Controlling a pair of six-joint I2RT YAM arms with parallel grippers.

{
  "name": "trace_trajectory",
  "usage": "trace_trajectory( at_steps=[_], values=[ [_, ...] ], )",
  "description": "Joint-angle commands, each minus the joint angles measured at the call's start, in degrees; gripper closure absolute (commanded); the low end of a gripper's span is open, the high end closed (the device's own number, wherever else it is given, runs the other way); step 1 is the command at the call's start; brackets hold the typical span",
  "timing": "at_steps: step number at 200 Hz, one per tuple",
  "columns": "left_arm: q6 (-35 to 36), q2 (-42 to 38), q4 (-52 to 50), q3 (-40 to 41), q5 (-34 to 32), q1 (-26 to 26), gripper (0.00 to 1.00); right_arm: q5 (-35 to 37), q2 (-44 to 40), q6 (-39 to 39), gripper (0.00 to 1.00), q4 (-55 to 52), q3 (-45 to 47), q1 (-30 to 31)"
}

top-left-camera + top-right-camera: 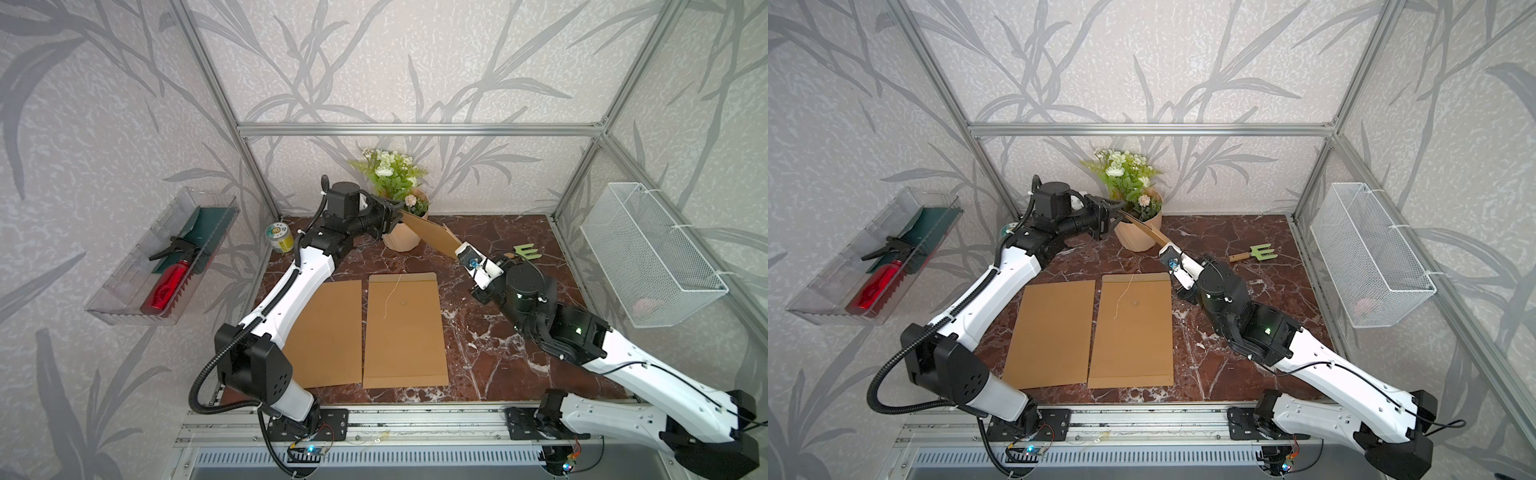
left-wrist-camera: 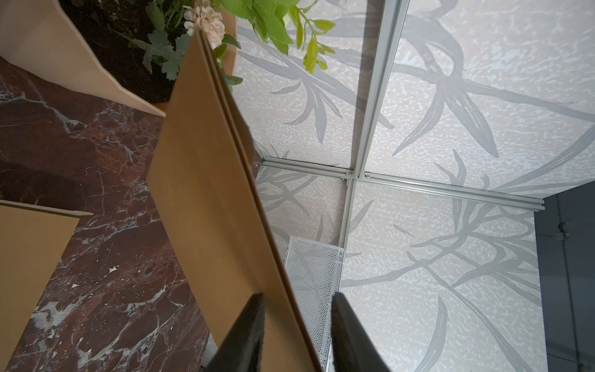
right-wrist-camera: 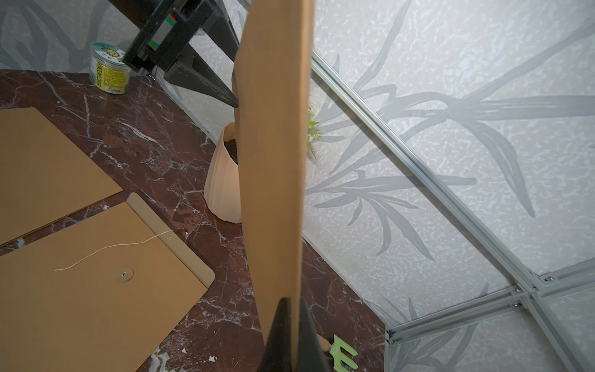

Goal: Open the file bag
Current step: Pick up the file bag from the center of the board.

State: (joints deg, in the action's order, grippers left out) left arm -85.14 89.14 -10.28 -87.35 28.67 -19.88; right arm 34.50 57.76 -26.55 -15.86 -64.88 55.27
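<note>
A brown paper file bag [image 1: 430,232] hangs tilted in the air above the back of the table, in front of the flower pot. My right gripper [image 1: 459,249] is shut on its lower end; the pinch shows in the right wrist view [image 3: 291,299]. My left gripper [image 1: 395,216] straddles its upper end. In the left wrist view [image 2: 297,294] one finger [image 2: 248,325] lies against the bag's face [image 2: 209,193]. The other finger [image 2: 347,325] stands apart from the bag's edge, so the jaws are open. Two layers show along that edge.
Two more brown file bags lie flat mid-table, one plain [image 1: 328,332] and one with a string and button [image 1: 405,328]. At the back stand a flower pot [image 1: 401,239] and a can [image 1: 279,237]. A green garden fork [image 1: 528,251] lies right. A wire basket [image 1: 652,253] and clear tray [image 1: 166,257] hang on the walls.
</note>
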Motion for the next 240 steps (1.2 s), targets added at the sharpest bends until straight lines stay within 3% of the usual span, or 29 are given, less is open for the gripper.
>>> trace_trajectory(
  at_steps=[1,88,112,146,177,240],
  values=[
    [-2.1,0.3,3.1,0.8,1.6,-0.5,0.68,1.1,-0.5,-1.3,1.00,4.3,-1.1,0.7],
    [-4.0,-0.6,7.5,2.8,1.9,-0.7,0.93,1.6,-0.7,-3.4,1.00,5.9,-1.0,2.0],
    [-3.8,-0.9,8.1,2.7,1.7,-0.7,1.00,2.0,-1.9,-3.4,0.93,6.1,-0.2,2.7],
    [-3.1,-0.5,9.5,1.6,1.5,-0.8,1.00,2.8,-4.4,-2.4,0.83,5.0,0.8,3.8],
    [-1.8,1.2,12.9,-1.1,1.9,-0.8,1.00,1.9,-6.3,1.2,0.65,-0.3,0.9,5.0],
    [3.5,8.8,21.5,-10.1,6.1,-0.8,1.00,-7.4,-7.4,13.9,0.50,-16.0,-0.6,5.0]
  ],
)
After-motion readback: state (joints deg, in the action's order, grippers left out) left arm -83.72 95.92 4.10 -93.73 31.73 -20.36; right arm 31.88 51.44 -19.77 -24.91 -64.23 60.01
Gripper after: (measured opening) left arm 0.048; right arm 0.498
